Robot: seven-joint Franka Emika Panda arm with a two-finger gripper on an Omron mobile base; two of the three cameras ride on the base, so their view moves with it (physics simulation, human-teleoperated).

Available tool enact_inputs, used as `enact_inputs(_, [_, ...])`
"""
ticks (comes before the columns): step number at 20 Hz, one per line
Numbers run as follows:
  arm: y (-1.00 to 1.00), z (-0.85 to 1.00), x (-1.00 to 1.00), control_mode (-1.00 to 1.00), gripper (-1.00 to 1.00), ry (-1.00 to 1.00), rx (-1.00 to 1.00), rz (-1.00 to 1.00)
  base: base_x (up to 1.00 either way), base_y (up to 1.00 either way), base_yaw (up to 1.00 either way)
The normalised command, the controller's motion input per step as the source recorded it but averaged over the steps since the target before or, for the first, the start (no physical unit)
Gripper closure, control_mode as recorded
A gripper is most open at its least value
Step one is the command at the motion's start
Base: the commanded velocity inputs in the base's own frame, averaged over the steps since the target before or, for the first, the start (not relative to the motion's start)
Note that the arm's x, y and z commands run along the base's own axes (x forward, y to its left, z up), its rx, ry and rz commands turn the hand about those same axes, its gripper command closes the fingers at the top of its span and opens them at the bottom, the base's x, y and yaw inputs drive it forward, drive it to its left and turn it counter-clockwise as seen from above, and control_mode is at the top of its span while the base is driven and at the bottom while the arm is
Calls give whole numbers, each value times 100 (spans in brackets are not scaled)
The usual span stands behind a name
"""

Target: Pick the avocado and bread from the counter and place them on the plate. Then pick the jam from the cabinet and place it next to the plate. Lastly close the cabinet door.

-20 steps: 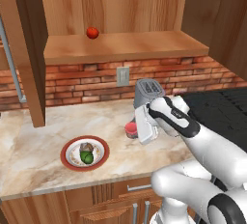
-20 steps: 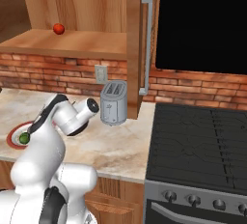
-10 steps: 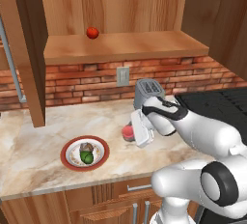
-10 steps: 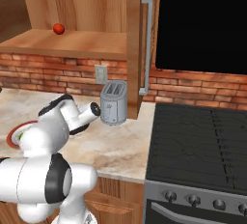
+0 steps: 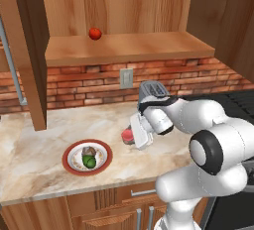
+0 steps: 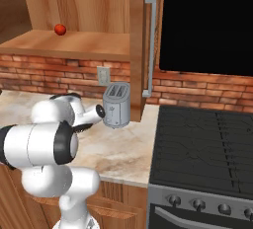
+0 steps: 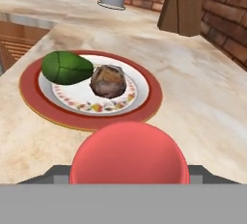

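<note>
The counter (image 5: 39,154) is seen as a beige marbled worktop beneath an open wooden cabinet (image 5: 124,50), with a brick wall behind it. On the cabinet shelf a small red round fruit (image 5: 95,33) rests alone. A silver toaster (image 6: 116,104) stands at the back of the counter, beside the black stove (image 6: 207,144).

The gripper (image 5: 133,136) is held low over the counter, to the right of the plate (image 5: 68,160). The jam (image 5: 127,136) is clamped between the two fingers; in the hand view its pinkish-red lid (image 7: 128,155) is seen between the dark finger tips, one at each side. The jaws are partly closed, set to the width of the jar. From these views it cannot be told whether the jar's base touches the worktop.

The plate is white with a wide red rim and a patterned inner ring, and lies flat near the counter's front edge. On it the avocado (image 7: 66,67), dark green and rounded, lies touching the bread (image 7: 108,80), a lumpy brown-grey chunk. In the hand view the plate is just beyond the jar, apart from it.
</note>
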Motion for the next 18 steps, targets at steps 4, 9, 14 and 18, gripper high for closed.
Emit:
enact_inputs(4, [16,-19,13,-100,100,0,0,0,0,0,0])
enact_inputs(9, [5,-29,15,-100,100,0,0,0,0,0,0])
enact_inputs(14, [8,-15,12,-100,100,0,0,0,0,0,0])
enact_inputs(18, [11,-11,18,-100,100,0,0,0,0,0,0])
